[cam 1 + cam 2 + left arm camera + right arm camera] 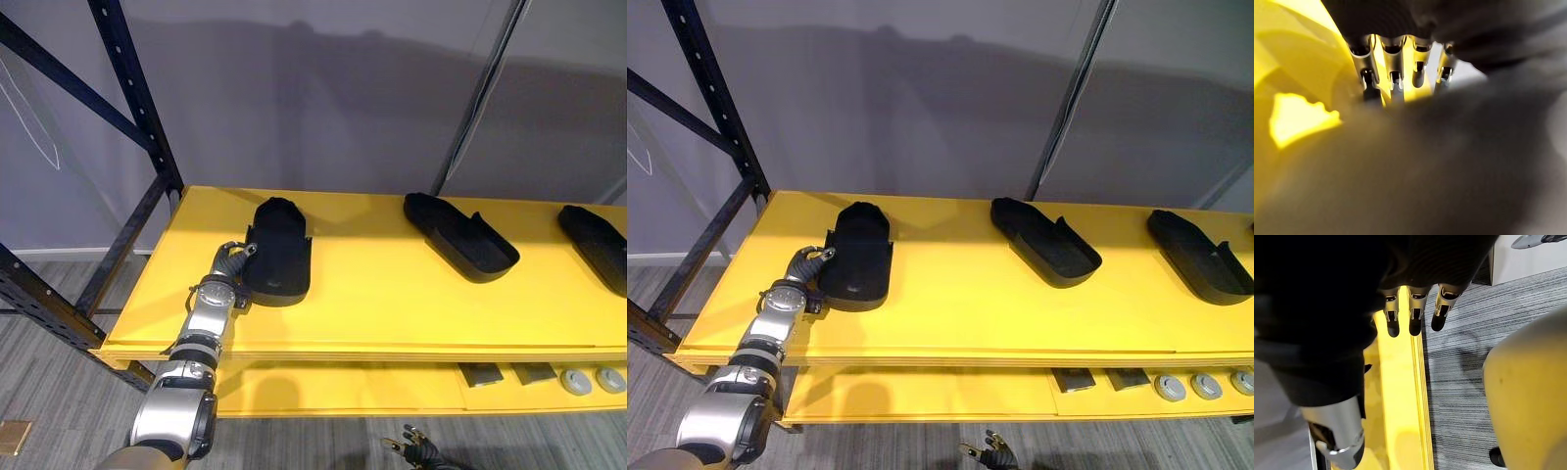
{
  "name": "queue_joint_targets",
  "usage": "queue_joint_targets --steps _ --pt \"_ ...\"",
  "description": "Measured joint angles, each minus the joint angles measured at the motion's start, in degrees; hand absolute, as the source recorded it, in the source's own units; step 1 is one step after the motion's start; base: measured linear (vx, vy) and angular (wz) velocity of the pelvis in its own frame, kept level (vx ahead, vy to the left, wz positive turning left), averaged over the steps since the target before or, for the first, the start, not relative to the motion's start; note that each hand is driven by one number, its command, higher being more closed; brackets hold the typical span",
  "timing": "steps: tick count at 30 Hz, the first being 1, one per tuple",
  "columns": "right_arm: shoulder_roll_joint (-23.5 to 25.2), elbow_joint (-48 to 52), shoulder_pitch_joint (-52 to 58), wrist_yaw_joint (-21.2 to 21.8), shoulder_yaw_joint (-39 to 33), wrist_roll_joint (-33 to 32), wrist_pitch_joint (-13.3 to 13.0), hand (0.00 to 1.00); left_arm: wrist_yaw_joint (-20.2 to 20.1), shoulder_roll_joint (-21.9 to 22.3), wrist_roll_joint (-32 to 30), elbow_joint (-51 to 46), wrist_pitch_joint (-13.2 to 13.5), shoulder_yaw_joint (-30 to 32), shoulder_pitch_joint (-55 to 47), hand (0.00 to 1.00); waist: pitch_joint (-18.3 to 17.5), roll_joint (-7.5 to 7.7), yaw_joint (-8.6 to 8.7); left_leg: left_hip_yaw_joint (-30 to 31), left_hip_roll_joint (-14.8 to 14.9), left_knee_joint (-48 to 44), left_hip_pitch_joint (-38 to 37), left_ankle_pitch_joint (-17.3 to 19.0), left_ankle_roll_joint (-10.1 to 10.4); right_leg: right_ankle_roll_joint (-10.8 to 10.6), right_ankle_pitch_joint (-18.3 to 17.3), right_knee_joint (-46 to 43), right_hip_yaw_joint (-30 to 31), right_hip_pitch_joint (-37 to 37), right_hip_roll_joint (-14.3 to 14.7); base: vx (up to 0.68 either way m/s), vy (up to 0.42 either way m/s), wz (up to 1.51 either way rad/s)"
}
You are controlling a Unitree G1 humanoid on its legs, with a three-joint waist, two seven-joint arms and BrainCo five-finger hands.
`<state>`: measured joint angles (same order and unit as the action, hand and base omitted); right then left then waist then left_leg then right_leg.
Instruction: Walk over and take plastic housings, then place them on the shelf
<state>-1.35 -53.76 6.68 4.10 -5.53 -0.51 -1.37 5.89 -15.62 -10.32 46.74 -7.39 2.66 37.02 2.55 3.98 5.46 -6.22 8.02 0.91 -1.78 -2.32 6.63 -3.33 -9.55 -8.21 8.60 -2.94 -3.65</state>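
- If you yank the left hand [231, 260] back now, it might drag the black housing [279, 250] off the front edge of the yellow shelf [392, 304].
- That housing sits flat at the shelf's left end, with the hand touching its left side.
- Grip? The wrist view's mush, can't tell.
- Your right hand [419, 452] hangs low, relaxed and empty.

Left hand [229, 262] outstretched; right hand [419, 450] low, fingers [1414, 308] relaxed.

— Up close, the black moulded plastic housing [1449, 171] is a dark blur to us, hiding how the left hand [228, 262] meets it.
— And we see the rightmost black plastic shell [598, 243] cut off at the edge.
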Motion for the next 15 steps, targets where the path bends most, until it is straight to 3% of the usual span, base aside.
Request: queue_joint_targets --steps 9,11,15 --pt "-0.1 -0.9 -0.2 0.0 0.0 -0.5 -1.0 0.0 1.8 -0.3 1.2 -1.4 0.5 -0.7 0.0 0.0 0.1 0.12 -0.08 0.2 -0.1 0.0 0.0 0.1 -0.1 0.0 0.0 0.5 -0.1 -0.3 -0.1 0.0 0.001 0.0" --pt "-0.1 -1.0 -0.2 0.0 0.0 -0.9 -1.1 0.0 3.2 -0.2 1.3 -6.0 0.5 -0.6 -0.9 0.0 0.2 0.32 -0.14 0.3 -0.1 -0.1 0.0 0.1 -0.2 0.0 0.0 0.6 -0.3 -0.5 -0.2 -0.01 0.012 0.05" --pt "-0.1 -0.8 -0.1 0.0 -0.1 -1.0 -1.1 0.0 7.3 2.4 1.8 -28.2 2.4 0.0 -9.2 0.0 0.6 0.44 -0.33 0.9 0.0 -2.3 0.5 1.5 -0.1 0.2 0.1 0.8 0.3 -1.4 -0.2 0.0 0.007 0.03"
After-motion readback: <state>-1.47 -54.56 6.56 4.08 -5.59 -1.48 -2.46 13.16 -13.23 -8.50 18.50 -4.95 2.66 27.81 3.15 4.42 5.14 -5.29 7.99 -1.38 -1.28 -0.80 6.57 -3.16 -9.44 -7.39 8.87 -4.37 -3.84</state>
